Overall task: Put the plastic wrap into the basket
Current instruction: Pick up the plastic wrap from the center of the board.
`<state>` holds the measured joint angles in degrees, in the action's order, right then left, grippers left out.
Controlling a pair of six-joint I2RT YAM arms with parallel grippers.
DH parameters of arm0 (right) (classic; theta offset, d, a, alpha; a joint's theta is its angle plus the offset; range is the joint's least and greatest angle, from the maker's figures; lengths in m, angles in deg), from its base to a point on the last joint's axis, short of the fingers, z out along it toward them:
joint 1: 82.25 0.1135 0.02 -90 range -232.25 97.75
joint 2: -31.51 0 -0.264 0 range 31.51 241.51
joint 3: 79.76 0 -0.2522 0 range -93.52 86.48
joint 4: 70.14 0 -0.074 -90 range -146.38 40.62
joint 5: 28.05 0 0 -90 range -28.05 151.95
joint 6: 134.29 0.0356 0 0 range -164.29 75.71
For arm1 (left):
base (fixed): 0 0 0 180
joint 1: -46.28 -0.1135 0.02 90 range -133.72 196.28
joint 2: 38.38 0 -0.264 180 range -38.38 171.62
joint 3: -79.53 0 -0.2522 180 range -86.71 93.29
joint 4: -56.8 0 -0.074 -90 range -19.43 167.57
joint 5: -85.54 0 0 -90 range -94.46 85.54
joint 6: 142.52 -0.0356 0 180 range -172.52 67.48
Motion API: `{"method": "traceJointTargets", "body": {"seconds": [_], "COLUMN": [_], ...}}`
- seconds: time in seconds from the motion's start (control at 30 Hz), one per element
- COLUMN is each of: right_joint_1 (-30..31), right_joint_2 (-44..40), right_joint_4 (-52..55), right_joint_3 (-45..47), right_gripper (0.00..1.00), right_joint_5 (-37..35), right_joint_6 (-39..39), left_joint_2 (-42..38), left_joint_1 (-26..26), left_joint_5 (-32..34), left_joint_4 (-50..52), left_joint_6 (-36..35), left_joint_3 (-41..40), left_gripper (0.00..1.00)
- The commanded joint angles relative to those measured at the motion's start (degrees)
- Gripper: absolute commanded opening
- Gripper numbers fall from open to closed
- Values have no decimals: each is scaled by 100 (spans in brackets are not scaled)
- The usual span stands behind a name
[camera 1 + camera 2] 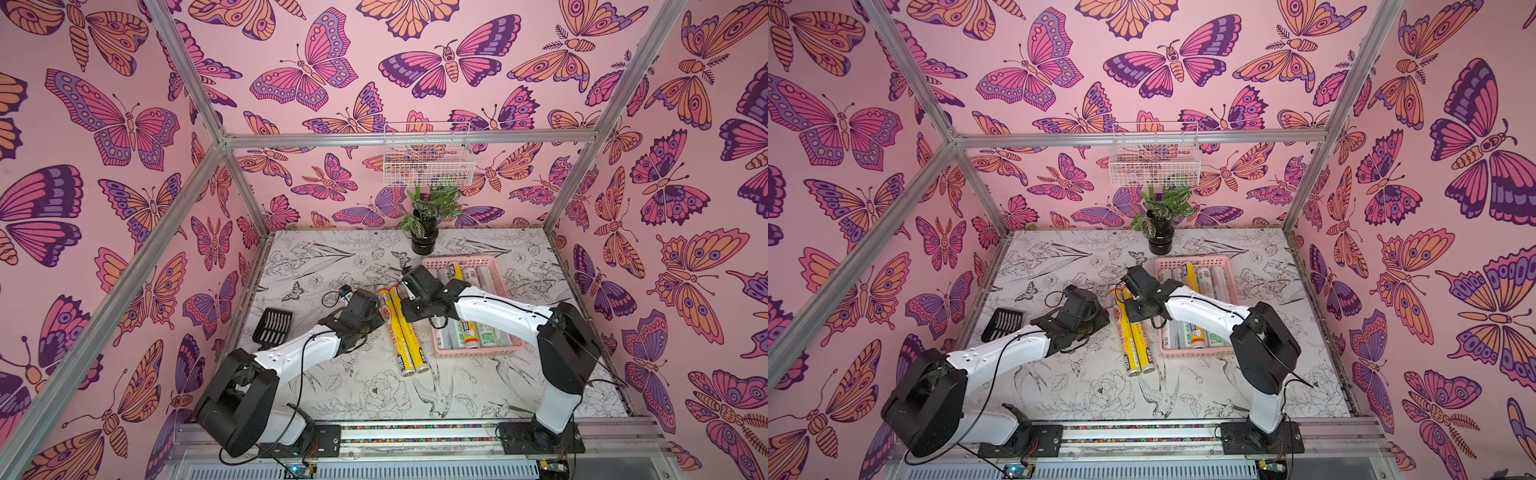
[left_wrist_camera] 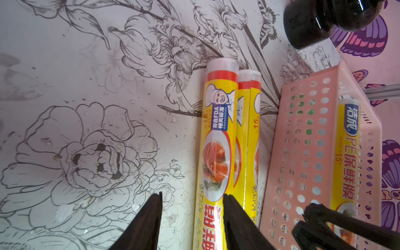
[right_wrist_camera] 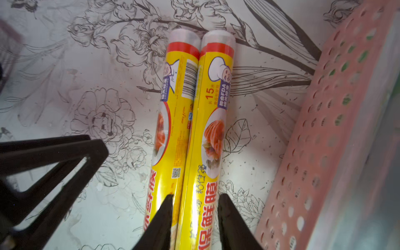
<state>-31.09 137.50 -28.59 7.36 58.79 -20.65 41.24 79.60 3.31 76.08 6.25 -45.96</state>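
Rolls point(image 1: 402, 336) yellow, food-printed, touching; left pincer point(image 2: 192, 194) loosely straddles one; right pincer point(image 3: 194, 195) flanks other, grip unclear

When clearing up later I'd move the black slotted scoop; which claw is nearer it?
Left. The left claw straddles the outer yellow roll, toward the scoop; the right claw straddles the inner roll beside the pink basket, farther off.

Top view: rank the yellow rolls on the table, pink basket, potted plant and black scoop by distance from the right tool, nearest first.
1. yellow rolls: directly under the right tool.
2. pink basket: just beside it, right side.
3. potted plant: behind, by the back wall.
4. black scoop: far left side.
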Motion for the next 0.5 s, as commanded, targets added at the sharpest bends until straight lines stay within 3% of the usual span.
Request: {"method": "traceJointTargets", "body": {"seconds": [0.0, 0.17, 0.47], "right_joint_1": [150, 241, 237], "right_joint_2": [411, 879, 1259], "right_joint_4": [683, 996, 1189], "right_joint_3": [-497, -935, -1218], "right_gripper": [41, 46, 46], "right_joint_5": [-339, -570, -733], "right_joint_6": [-193, -238, -233], "left_joint_2": [-101, -174, -302], "left_joint_1": [-36, -55, -96], "left_joint_5": [58, 77, 156], "left_joint_4": [-100, -108, -107], "left_joint_6": [46, 30, 11], "left_joint_3": [-137, -205, -270], "left_gripper": [52, 53, 54]}}
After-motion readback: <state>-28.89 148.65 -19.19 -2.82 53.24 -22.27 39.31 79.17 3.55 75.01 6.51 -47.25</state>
